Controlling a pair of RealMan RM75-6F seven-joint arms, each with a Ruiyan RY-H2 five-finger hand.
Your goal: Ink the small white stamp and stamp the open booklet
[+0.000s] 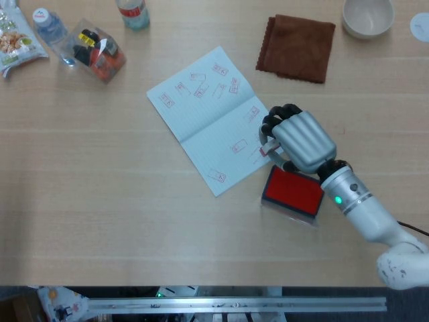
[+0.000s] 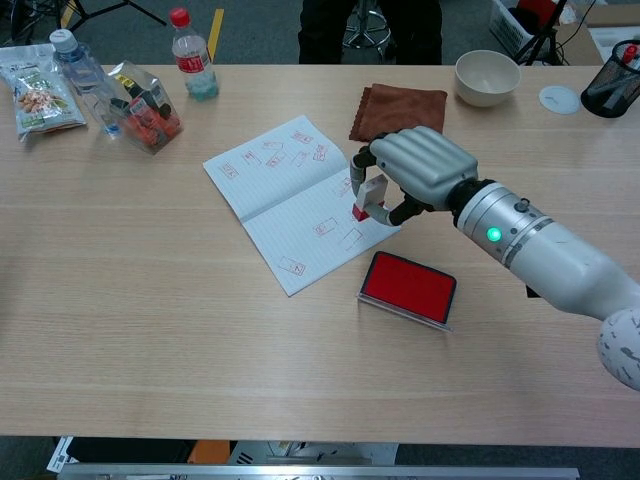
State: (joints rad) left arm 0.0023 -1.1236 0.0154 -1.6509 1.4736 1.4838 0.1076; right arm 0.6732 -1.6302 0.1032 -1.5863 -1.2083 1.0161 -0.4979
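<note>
The open booklet (image 1: 204,117) (image 2: 288,195) lies flat mid-table, its pages carrying several red stamp marks. My right hand (image 1: 298,139) (image 2: 415,172) hovers over the booklet's right edge and grips the small white stamp (image 2: 369,197) (image 1: 269,145), whose red face points down, lifted off the paper. The red ink pad (image 1: 292,193) (image 2: 408,287) sits open on the table just in front of that hand. My left hand is in neither view.
A brown cloth (image 1: 297,45) (image 2: 400,115) lies behind the hand, a white bowl (image 1: 367,16) (image 2: 487,76) further back right. Bottles (image 2: 187,52) and snack packets (image 2: 140,105) crowd the back left corner. A black pen cup (image 2: 612,90) stands at far right.
</note>
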